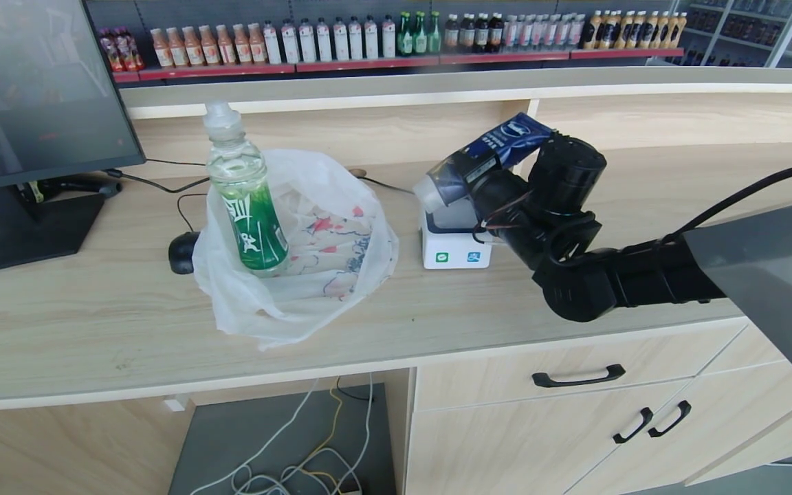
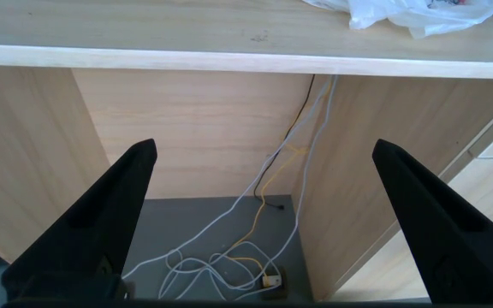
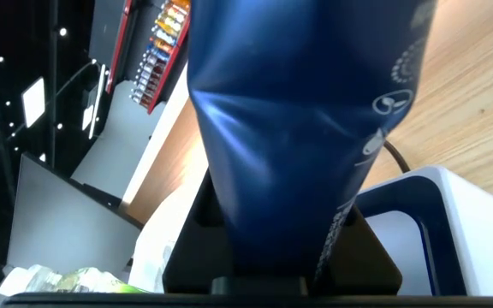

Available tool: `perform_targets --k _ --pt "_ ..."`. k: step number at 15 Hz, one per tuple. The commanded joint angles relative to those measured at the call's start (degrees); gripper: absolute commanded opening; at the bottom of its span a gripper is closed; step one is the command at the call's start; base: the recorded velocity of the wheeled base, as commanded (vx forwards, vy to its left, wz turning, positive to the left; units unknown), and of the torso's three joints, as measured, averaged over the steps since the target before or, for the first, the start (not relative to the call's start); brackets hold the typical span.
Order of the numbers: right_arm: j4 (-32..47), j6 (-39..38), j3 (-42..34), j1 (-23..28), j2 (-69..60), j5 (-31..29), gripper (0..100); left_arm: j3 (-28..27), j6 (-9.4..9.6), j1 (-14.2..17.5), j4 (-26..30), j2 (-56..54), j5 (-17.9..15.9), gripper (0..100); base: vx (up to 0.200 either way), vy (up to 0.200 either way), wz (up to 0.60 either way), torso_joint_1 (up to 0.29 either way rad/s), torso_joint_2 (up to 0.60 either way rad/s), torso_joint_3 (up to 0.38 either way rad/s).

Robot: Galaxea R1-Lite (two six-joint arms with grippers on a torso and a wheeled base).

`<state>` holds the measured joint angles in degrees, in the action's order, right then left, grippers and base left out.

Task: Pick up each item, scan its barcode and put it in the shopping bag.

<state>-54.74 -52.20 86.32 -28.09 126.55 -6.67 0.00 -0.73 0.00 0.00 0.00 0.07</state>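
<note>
My right gripper (image 1: 482,180) is shut on a dark blue tube (image 1: 485,157) with a pale cap, held tilted just above the white barcode scanner (image 1: 456,240) on the counter. Up close in the right wrist view the blue tube (image 3: 302,128) sits between the fingers, with the scanner (image 3: 439,231) behind it. A white plastic shopping bag (image 1: 300,254) lies open at the counter's middle. A clear bottle with a green label (image 1: 245,199) stands upright in it. My left gripper (image 2: 259,222) is open, below the counter's front edge, with cables on the floor beyond it.
A monitor (image 1: 31,103) on a stand occupies the counter's left end, a black mouse (image 1: 181,252) lies beside the bag, and cables run along the back. Drawers with black handles (image 1: 578,377) are under the counter at right. A shelf of bottles (image 1: 396,34) lines the back wall.
</note>
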Motion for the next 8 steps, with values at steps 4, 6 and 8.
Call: perform_targets --k 4,6,8 --pt "0.16 -0.01 -0.01 0.05 0.36 -0.01 0 0.00 -0.06 0.00 0.00 0.00 0.01 100 0.000 0.000 0.00 0.000 0.00 0.000" --pt "0.16 -0.01 -0.10 0.05 0.36 -0.01 0 0.00 0.03 0.00 0.00 0.00 0.01 100 0.000 0.000 0.00 0.000 0.00 0.000" --pt "0.16 -0.01 -0.10 0.05 0.36 -0.01 0 0.00 -0.06 0.00 0.00 0.00 0.01 100 0.000 0.000 0.00 0.000 0.00 0.000"
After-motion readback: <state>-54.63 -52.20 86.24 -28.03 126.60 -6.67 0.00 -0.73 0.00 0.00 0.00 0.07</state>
